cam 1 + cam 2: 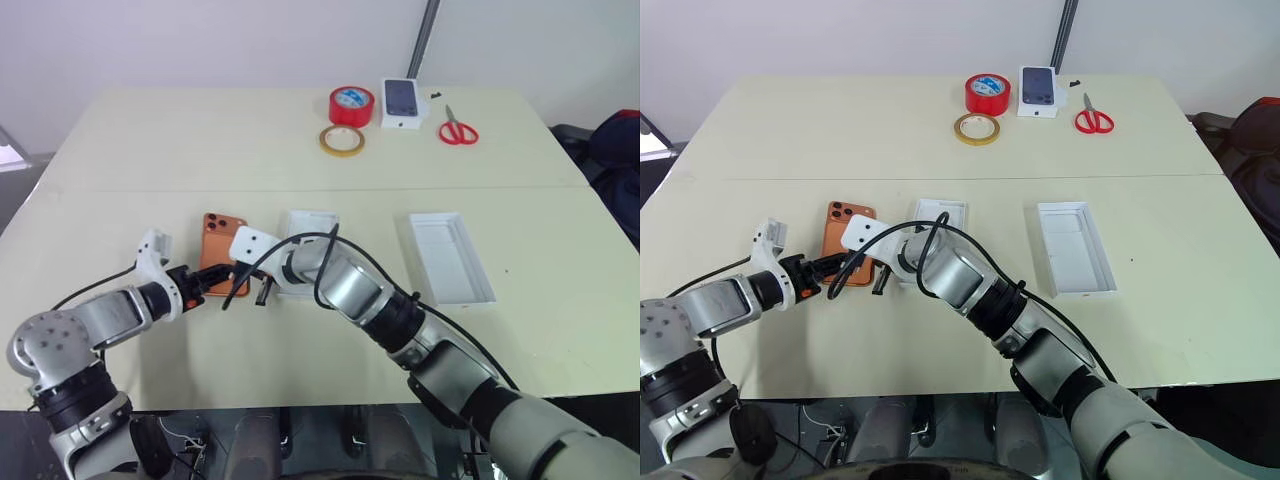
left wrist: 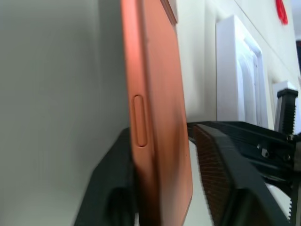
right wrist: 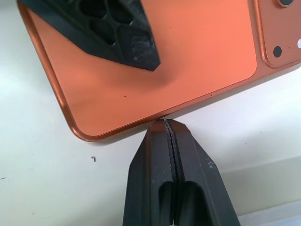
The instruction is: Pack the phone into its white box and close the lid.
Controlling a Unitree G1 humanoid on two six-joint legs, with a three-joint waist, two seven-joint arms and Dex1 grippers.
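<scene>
No readable writing on your orange phone (image 3: 178, 61). Your left end effector (image 2: 162, 179) straddles its edge, one finger each side. Right end effector (image 3: 173, 155) is pressed together at its rim.

You can see the near end of the phone (image 1: 220, 250) below the left claw (image 1: 205, 281); a cable partly covers it.

on the table (image 1: 150, 150) there is one orange phone (image 1: 217, 240), two rolls of tape, one red (image 1: 352, 105) and one yellowish (image 1: 342, 140), and one pair of red scissors (image 1: 458, 128). white cartons number three: one open tray (image 1: 451, 256), one partly hidden box (image 1: 308, 222), and one small box picturing a dark phone (image 1: 402, 102). two grippers, left (image 1: 212, 281) and right (image 1: 262, 290).
</scene>
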